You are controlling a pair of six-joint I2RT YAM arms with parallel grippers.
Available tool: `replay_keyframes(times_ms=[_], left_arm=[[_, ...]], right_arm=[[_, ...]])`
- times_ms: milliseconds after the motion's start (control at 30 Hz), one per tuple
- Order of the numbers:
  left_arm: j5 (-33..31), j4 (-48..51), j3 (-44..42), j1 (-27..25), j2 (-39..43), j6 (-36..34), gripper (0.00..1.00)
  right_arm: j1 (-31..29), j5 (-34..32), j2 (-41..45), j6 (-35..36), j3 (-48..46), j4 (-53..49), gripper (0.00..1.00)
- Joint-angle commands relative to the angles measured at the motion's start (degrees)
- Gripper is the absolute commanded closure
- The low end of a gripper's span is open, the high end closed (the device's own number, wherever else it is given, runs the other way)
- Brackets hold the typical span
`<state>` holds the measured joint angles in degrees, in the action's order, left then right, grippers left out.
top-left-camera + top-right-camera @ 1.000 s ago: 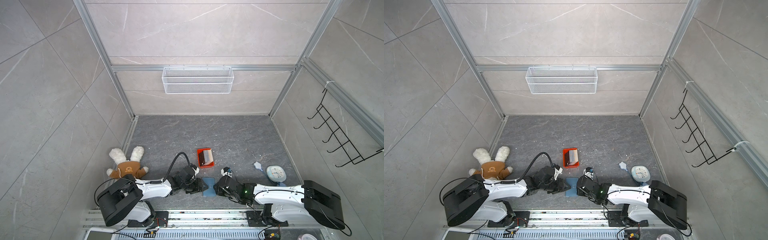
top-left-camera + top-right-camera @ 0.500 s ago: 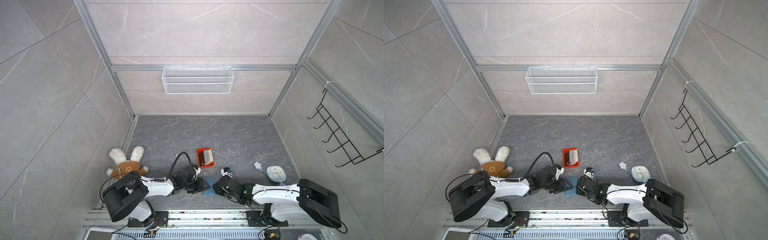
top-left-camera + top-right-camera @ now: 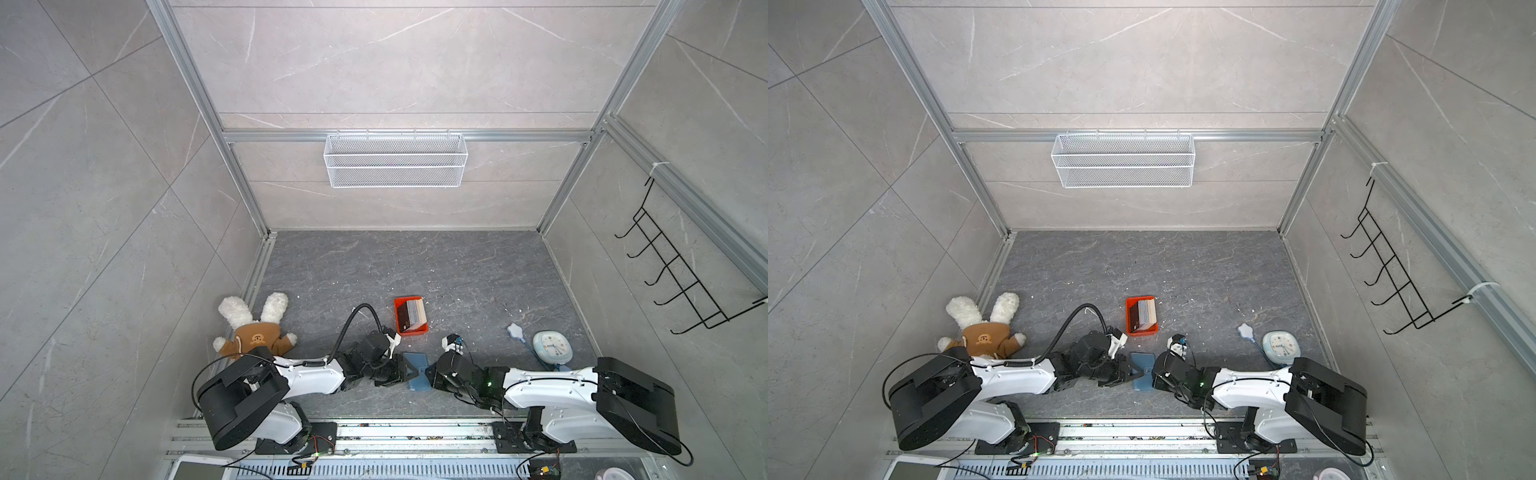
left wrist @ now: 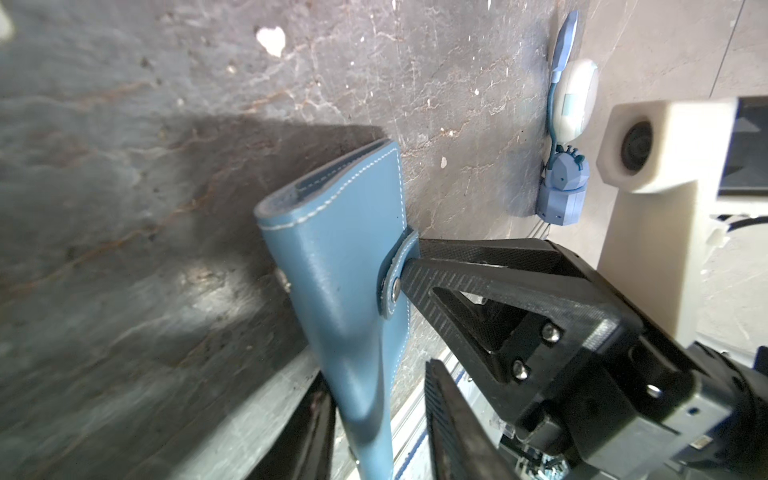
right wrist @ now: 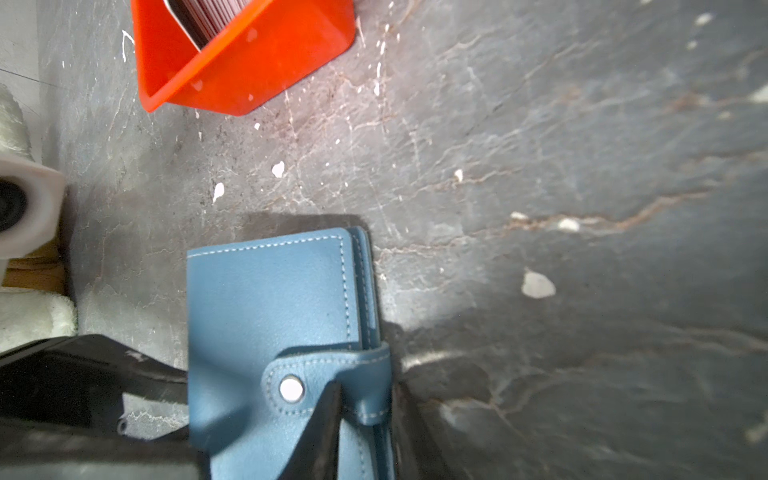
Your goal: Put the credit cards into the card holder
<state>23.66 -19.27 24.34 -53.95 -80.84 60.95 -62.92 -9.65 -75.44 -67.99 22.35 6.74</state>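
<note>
No text can be read. The figures on the clock (image 3: pixel 552 346) and marks on the credit cards (image 3: pixel 413 314) are too small to tell

Closed blue card holder (image 5: pixel 270 299); dark credit cards (image 3: pixel 411 316) stacked nearby

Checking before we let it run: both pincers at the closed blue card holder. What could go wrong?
1. The snap tab is fastened; the right pincer tugging it may lift the card holder, since the left pincer looks loose around it.
2. A dragged holder could knock the orange tray holding the credit cards.
</note>
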Motion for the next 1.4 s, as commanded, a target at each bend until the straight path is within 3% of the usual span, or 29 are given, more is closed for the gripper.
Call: replay_keyframes(times_ms=[0, 200, 400, 867, 1200, 1367], left_arm=[[1.4, -3.3, 0.6, 0.0, 0.9, -0.4, 0.69], [0.3, -3.4, 0.6, 0.0, 0.8, -0.5, 0.83], [-0.8, -1.8, 0.8, -0.1, 1.9, -1.1, 0.95], [-1.2, -0.8, 2.4, -0.5, 2.8, -2.0, 0.99], [-0.9, -0.5, 3.1, -0.7, 3.0, -2.5, 1.0], [-1.2, -0.4, 2.9, -0.9, 3.0, -2.5, 1.0]], right_arm=[[0.3, -0.1, -0.8, 0.1, -0.8, -2.7, 0.76], [0.3, -0.6, 1.5, 2.0, 0.2, -5.2, 0.77], [-0.2, -2.7, 6.5, 6.5, 4.8, -14.3, 0.72], [-0.5, -1.0, -1.5, 16.5, 16.7, -22.7, 0.61], [-0.5, -0.8, -5.7, 17.3, 18.9, -25.1, 0.61], [-0.5, -2.8, -5.9, 16.5, 19.1, -27.5, 0.66]])
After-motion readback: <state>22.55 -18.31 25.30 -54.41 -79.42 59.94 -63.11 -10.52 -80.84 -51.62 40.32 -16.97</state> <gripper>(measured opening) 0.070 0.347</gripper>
